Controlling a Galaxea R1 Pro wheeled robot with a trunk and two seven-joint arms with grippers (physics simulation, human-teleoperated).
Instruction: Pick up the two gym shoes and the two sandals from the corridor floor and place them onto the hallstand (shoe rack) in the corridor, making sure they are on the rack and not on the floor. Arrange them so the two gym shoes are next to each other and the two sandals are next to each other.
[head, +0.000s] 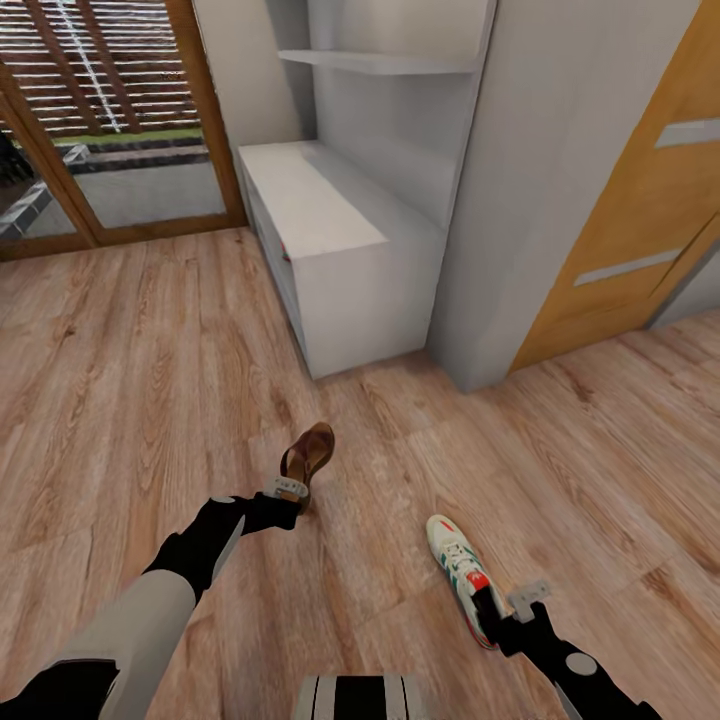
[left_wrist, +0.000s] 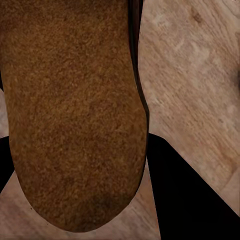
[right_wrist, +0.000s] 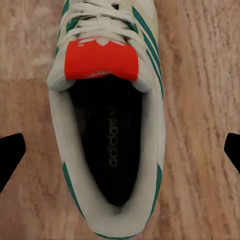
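left gripper (head: 292, 489): low over the floor in the head view, clamped on the heel end of a sandal; fingers showing on either side of the sandal in the left wrist view.
sandal (head: 309, 455): brown leather, tan insole, tipped up off the planks, toe pointing toward the hallstand; its grainy brown insole (left_wrist: 75, 110) crosses the left wrist view.
right gripper (head: 505, 610): at the heel of a gym shoe; dark finger tips (right_wrist: 11, 155) stand apart on either side of the shoe, not pressed against it.
gym shoe (head: 460, 575): white, green stripes, red-orange tongue patch, lying flat on the floor in front of the robot, to the right of the sandal and well apart from it; seen from above in the right wrist view (right_wrist: 107, 125), dark lining with printed lettering.
corridor floor (head: 150, 380): light brown wood-grain planks.
hallstand (head: 330, 255): low light-grey unit against the wall, beyond both shoes; flat top bare; a small reddish patch shows at its open front, too small to tell.
wall shelf (head: 380, 62): grey, above the hallstand.
glass door (head: 110, 120): wooden frame, left of the hallstand.
wooden door (head: 650, 200): orange-brown, at right.
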